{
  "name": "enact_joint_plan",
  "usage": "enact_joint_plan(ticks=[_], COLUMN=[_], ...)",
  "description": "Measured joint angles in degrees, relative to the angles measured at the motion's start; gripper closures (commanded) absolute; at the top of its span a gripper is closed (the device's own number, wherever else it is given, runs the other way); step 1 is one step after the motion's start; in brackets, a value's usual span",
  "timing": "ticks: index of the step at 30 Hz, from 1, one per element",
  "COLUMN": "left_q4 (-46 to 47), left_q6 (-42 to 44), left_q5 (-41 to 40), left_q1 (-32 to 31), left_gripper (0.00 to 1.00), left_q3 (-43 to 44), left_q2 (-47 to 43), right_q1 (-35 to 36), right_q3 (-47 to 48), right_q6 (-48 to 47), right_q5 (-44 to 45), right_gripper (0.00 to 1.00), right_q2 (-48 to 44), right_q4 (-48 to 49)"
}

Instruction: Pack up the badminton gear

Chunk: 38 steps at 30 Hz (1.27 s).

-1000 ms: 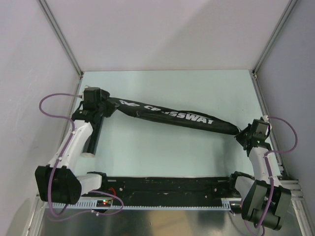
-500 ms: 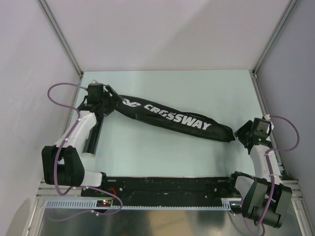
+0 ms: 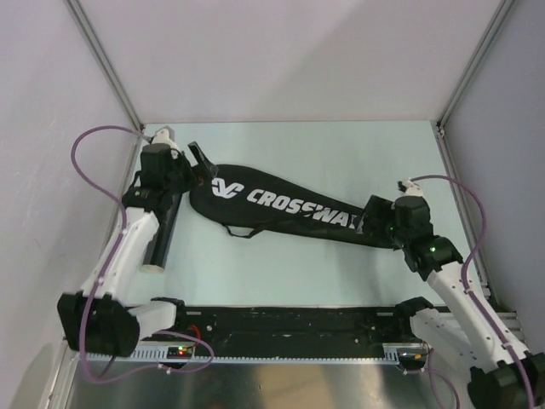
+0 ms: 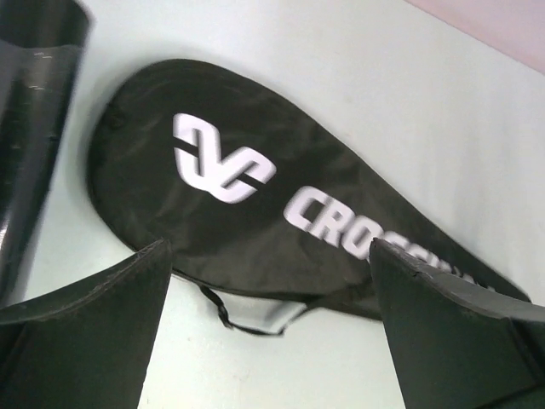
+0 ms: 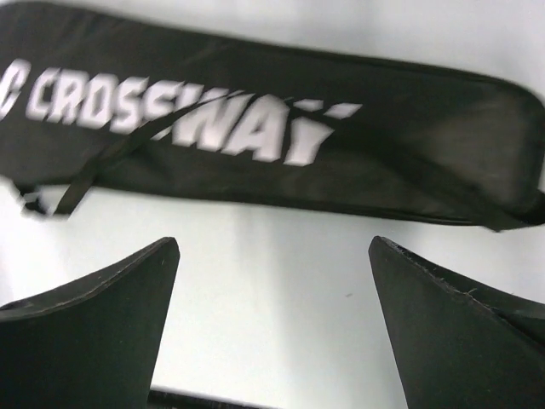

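Note:
The long black "CROSSWAY" racket bag (image 3: 289, 209) lies flat on the pale table, wide end to the left, narrow end to the right. A thin strap loop (image 4: 247, 319) trails from its near edge. The black cylindrical tube (image 3: 162, 234) lies left of the bag, partly under my left arm, and shows at the left wrist view's edge (image 4: 34, 111). My left gripper (image 3: 201, 164) hovers open by the bag's wide end (image 4: 255, 196), holding nothing (image 4: 268, 247). My right gripper (image 3: 375, 219) stands open beside the narrow end (image 5: 255, 128), with bare table between its fingers (image 5: 272, 243).
Grey walls with aluminium posts (image 3: 111, 77) close in the table on three sides. A black rail (image 3: 298, 322) runs along the near edge between the arm bases. Purple cables (image 3: 85, 149) loop off both wrists.
Both grippers have opened and let go of the bag's ends. The bag has settled flat onto the table. My right arm has swung left towards the narrow end.

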Motion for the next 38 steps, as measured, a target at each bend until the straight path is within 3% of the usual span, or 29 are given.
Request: enact_joint_plan(ticks=[4,8,17,23,38], left_q4=[-1.16,-1.68,-0.13,-1.2,-1.64], left_q6=[3.1,3.96,2.21,0.87,0.92], left_q5=[3.45,8.79,13.75,13.55,10.67], left_q1=[-5.07,-9.33,-10.34,-10.38,-10.38], left_gripper=[0.0,0.0,0.0,0.0,0.0], left_q3=[-3.93,-5.81,-10.93,-15.65,-15.89], left_q2=[-10.95,-22.6,-45.83,-49.7,-50.8], right_q1=[13.62,21.99,26.53,26.53,26.53], right_q3=[4.2,9.66,14.84,15.15,16.81], right_q6=[0.02,0.59,3.19,3.8,3.72], right_q5=[1.68,2.95,3.58,3.96,4.9], right_gripper=[0.01,0.01,0.01,0.01,0.01], right_q2=[-3.02,-7.17,-17.7,-20.06,-19.21], right_q4=[-3.04,-5.25,-8.55,-10.51,-10.32])
